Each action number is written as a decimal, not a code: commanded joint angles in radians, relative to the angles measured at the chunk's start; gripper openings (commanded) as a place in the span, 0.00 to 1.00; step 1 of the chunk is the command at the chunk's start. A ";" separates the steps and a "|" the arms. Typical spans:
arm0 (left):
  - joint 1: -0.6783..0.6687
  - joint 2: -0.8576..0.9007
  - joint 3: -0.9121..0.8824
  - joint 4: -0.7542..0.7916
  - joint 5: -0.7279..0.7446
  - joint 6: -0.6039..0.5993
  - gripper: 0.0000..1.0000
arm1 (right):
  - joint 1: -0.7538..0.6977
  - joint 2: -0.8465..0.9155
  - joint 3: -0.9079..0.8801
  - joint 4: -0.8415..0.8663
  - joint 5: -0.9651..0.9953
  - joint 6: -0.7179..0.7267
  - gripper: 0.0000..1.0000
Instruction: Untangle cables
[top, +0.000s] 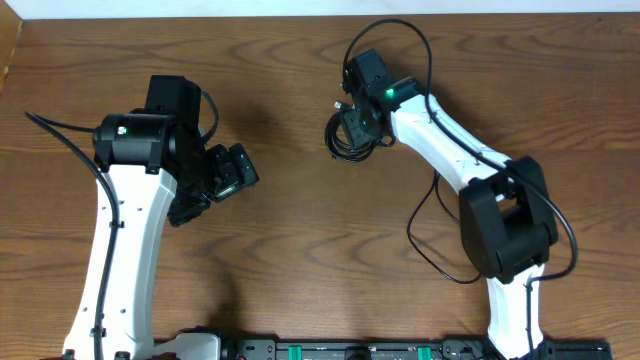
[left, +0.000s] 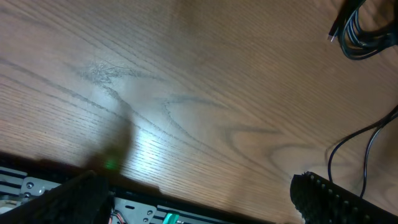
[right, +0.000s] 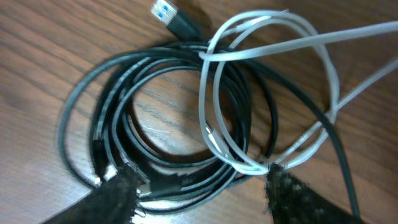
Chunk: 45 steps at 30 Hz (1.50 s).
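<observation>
The cables (top: 345, 140) lie as one small coiled bundle on the wooden table at the back middle. In the right wrist view the black coils (right: 155, 68) are looped through with white cord (right: 214, 106), and a black plug with a blue tip (right: 171, 15) sticks out at the top. My right gripper (top: 352, 126) is over the bundle and open; its fingers (right: 205, 193) straddle the near side of the coil. My left gripper (top: 232, 172) is open and empty, well to the left of the bundle. In its wrist view (left: 199, 202) the bundle (left: 364, 40) shows at the top right.
A thin black cord (top: 425, 235) loops on the table beside the right arm and also shows in the left wrist view (left: 360, 143). An arm cord (top: 60, 135) runs along the left arm. A metal rail (top: 350, 350) lines the front edge.
</observation>
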 joint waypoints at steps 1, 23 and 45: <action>0.004 0.000 0.002 -0.003 -0.010 -0.009 0.99 | 0.005 0.021 -0.005 0.018 0.017 -0.024 0.57; 0.004 0.000 0.002 -0.003 -0.010 -0.009 0.99 | 0.003 0.071 -0.005 0.116 0.089 -0.023 0.27; 0.004 0.000 0.002 -0.003 -0.010 -0.009 0.99 | 0.001 -0.542 -0.002 0.098 0.062 0.177 0.01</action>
